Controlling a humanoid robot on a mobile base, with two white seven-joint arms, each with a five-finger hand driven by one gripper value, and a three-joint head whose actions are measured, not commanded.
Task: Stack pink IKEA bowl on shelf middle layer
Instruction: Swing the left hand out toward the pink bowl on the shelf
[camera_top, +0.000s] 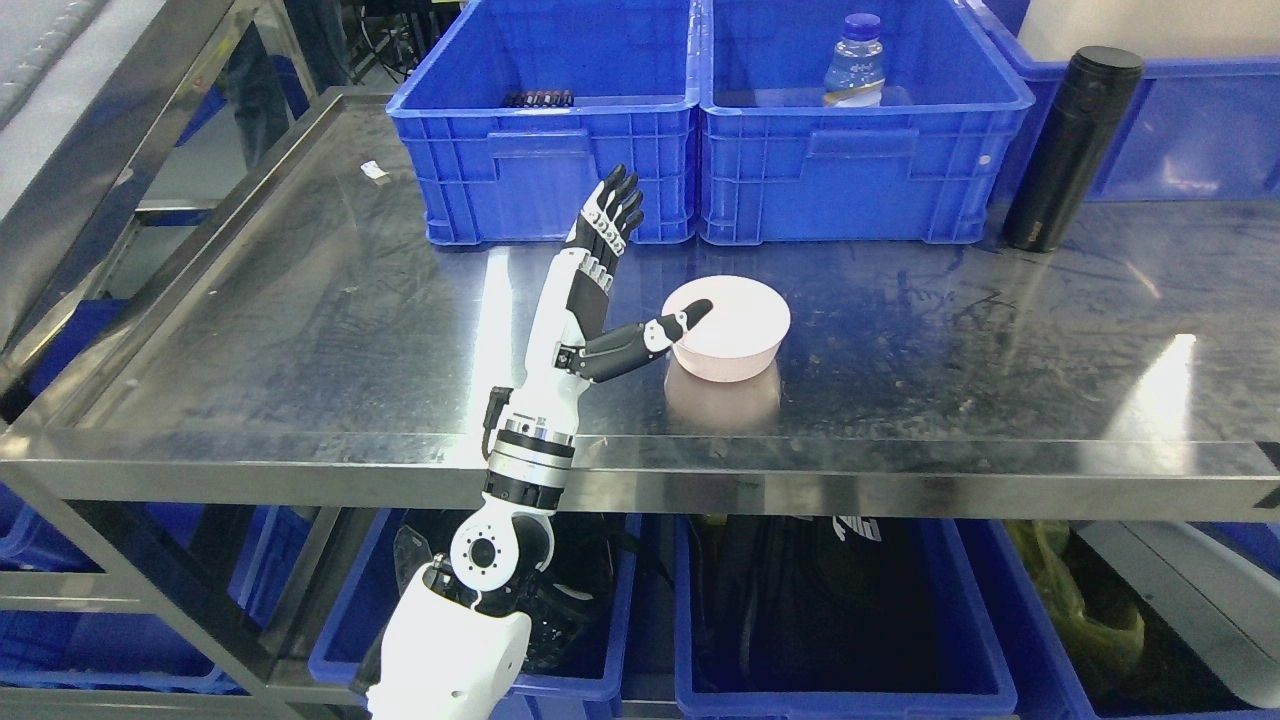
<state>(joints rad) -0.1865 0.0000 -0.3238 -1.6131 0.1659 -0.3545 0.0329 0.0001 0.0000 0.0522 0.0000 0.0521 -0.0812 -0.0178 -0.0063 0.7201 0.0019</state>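
Left robot hand: we see the left robot hand raised over the shelf, its four fingers straight and pointing to the far side, its thumb spread out to the right.
Contact: we see the thumb tip in the air, not touching the pink bowl; nothing is gripped.
Pink bowl: we find it right side up on the steel shelf, near the middle, slightly closer to the near edge.
Behind the bowl: we see two blue crates side by side at the far edge; the right one holds a water bottle.
Far right: we note a black flask standing upright, well apart from the bowl.
Right arm: we do not see it.
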